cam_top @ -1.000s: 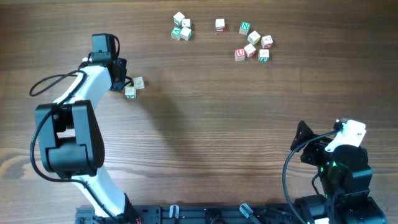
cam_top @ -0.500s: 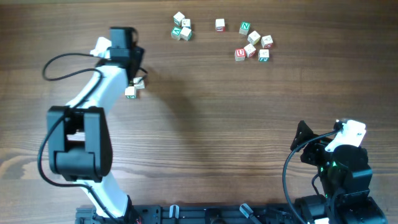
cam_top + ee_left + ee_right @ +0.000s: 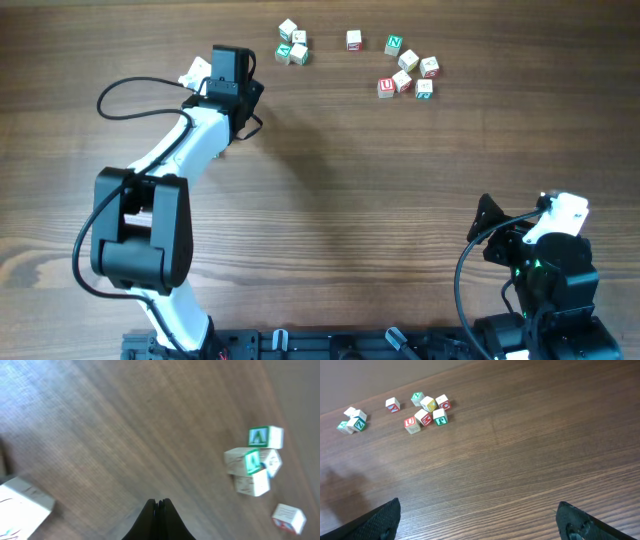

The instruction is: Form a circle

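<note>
The circle [image 3: 293, 43] is a tight clump of small pale letter cubes, some with green print, at the table's far side. It also shows in the left wrist view, middle right [image 3: 254, 462], and far left in the right wrist view [image 3: 352, 419]. My left gripper [image 3: 247, 97] is shut and empty [image 3: 159, 503], hovering over bare wood short of the clump. A pale cube [image 3: 20, 505] lies close by at that view's lower left. My right gripper [image 3: 480, 522] is open with nothing in it, back at the near right [image 3: 488, 226].
A lone red-print cube [image 3: 353, 39] and a green-print cube [image 3: 394, 44] sit right of the clump. Further right lies a loose group of several cubes [image 3: 407, 76] [image 3: 426, 411]. The left arm's link and cable [image 3: 190, 140] stretch across the left side.
The left arm has swung up and to the right, away from two cubes at the left and toward the clump, staying shut. Those two cubes are now under the arm. The right arm is still.
</note>
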Action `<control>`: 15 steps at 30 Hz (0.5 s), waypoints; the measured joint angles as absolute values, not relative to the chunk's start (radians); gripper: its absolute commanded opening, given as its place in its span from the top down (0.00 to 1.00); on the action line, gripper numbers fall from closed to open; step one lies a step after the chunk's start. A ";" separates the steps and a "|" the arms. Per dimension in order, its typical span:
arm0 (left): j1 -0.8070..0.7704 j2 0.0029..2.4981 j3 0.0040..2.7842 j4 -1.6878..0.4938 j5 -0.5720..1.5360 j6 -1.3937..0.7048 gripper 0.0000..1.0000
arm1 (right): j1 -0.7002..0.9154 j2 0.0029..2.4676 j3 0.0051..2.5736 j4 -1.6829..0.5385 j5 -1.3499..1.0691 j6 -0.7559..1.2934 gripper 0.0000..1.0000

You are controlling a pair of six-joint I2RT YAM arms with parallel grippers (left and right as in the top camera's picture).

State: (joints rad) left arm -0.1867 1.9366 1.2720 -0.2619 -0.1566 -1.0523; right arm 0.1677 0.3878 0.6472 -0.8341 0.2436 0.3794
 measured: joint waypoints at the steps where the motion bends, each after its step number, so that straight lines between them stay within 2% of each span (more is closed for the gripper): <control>1: -0.186 1.940 1.272 -0.273 -0.159 -1.053 0.96 | 0.168 0.388 0.647 -0.834 0.243 0.379 0.00; 15: -0.170 1.951 1.272 -0.412 -0.189 -1.128 0.96 | 0.168 0.388 0.647 -0.834 0.243 0.379 0.00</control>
